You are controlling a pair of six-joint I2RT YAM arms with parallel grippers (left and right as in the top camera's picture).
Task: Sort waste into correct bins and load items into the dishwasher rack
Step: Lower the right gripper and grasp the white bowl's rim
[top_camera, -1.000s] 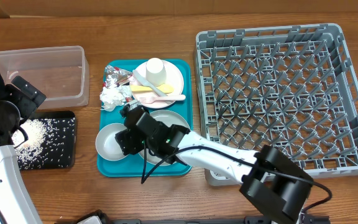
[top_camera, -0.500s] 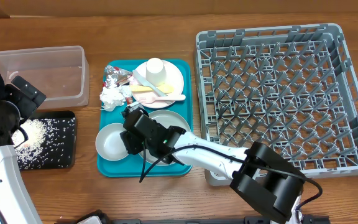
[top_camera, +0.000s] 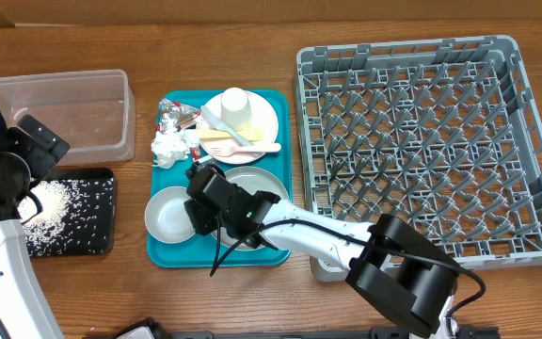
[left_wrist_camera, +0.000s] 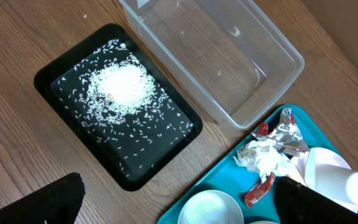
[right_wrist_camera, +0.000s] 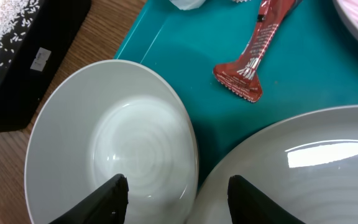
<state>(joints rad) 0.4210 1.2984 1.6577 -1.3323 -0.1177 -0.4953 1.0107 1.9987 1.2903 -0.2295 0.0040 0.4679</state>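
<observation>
Bowl (right_wrist_camera: pixel 123 155) next: pinch it by the edge

The small white bowl sits at the lower left of the teal tray (right_wrist_camera: pixel 185 74), just beside the grey plate (right_wrist_camera: pixel 303 168). It looks hard and smooth, so I think it will be slippery, and it could chip if it falls. It is empty and looks light. It is too wide to hold all the way around. The best place to take hold is the thin edge, with one finger inside and one outside. The side next to the plate is a tight spot, because the two edges lie so close.

My right gripper (right_wrist_camera: pixel 180 190) is right at that spot, at the bottom of the wrist picture. Its jaws are about half open. One finger is over the inside of the bowl and the other is on the plate side, with the edge between them. They have not pinched it yet, and I cannot tell if a finger touches. It holds nothing.

My left gripper (left_wrist_camera: pixel 179 183) is wide open and empty, up at the left of the table near the black tray (left_wrist_camera: pixel 58 84) with the rice (left_wrist_camera: pixel 123 87).

The rack (top_camera: pixel 422 141) is at the right.
</observation>
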